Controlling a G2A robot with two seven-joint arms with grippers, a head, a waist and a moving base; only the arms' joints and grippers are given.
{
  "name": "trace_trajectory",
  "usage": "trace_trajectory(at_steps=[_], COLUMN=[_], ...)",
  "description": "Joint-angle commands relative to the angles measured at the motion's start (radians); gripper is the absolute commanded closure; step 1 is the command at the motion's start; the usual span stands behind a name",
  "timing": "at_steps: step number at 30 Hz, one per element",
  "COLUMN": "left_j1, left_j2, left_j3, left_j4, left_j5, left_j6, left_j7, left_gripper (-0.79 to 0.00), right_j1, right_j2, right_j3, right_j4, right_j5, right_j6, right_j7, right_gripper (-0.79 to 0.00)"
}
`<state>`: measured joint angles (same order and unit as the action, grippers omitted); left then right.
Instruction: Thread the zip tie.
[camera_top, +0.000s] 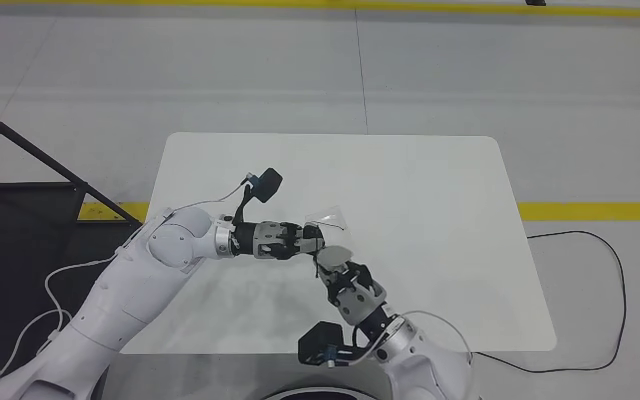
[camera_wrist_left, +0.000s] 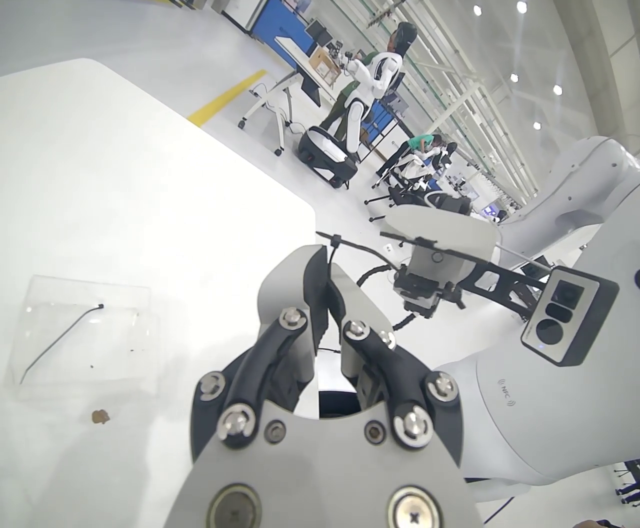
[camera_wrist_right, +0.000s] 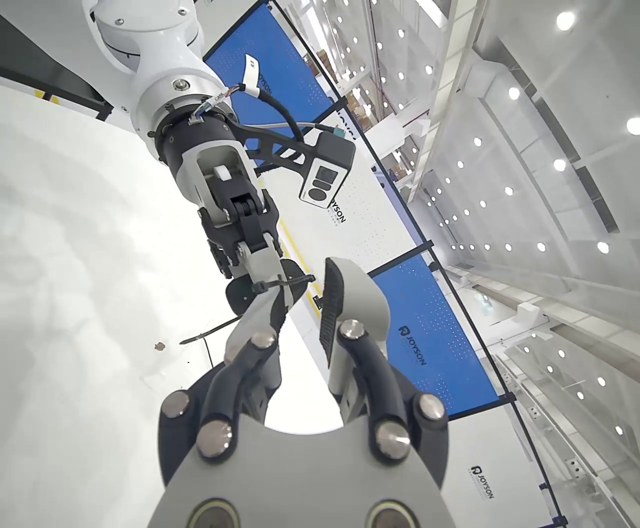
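Pinching the black zip tie (camera_wrist_left: 336, 243) near its head in the left hand (camera_wrist_left: 327, 270) above the counter (camera_top: 430, 180), right hand (camera_wrist_right: 305, 295) spread beside the strap, probably risking the limp tail missing the head's slot if misaligned.

A thin black plastic zip tie (camera_wrist_left: 334, 243) was pinched upright between the closed fingers of the left gripper (camera_wrist_left: 327, 272) — small square head just past the fingertips, thin tail reaching sideways. A second black zip tie (camera_wrist_left: 60, 340) lay bent on the white table (camera_wrist_left: 150, 200) — well apart.
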<state>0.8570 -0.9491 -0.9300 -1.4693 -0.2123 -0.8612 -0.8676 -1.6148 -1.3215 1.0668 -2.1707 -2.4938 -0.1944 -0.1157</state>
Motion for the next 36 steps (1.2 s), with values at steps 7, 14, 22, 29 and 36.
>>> trace_trajectory(at_steps=[7,14,22,29,36], left_j1=[0.001,0.004,0.018,0.021,0.026], left_j2=[-0.002,-0.004,-0.009,-0.01,-0.01], left_j3=[-0.004,-0.009,-0.015,-0.018,-0.023], left_j4=[0.001,-0.001,-0.016,-0.016,-0.019], left_j5=[-0.002,0.037,0.096,0.099,0.108], left_j6=[0.001,0.012,0.013,0.008,-0.001], left_j7=[-0.005,0.009,0.054,0.053,0.054], left_gripper=[0.0,0.0,0.0,0.0,0.0], right_j1=[0.016,0.022,0.026,0.031,0.042], right_j2=[0.002,0.004,0.006,0.008,0.007], right_j3=[-0.015,-0.024,-0.03,-0.035,-0.038], right_j4=[0.003,0.002,-0.002,0.001,0.005], right_j5=[-0.001,-0.004,-0.009,-0.002,0.005], right_j6=[-0.009,-0.006,-0.004,-0.006,-0.009], right_j7=[0.018,0.029,0.052,0.064,0.096], right_gripper=[-0.065,0.0,0.0,0.0,0.0])
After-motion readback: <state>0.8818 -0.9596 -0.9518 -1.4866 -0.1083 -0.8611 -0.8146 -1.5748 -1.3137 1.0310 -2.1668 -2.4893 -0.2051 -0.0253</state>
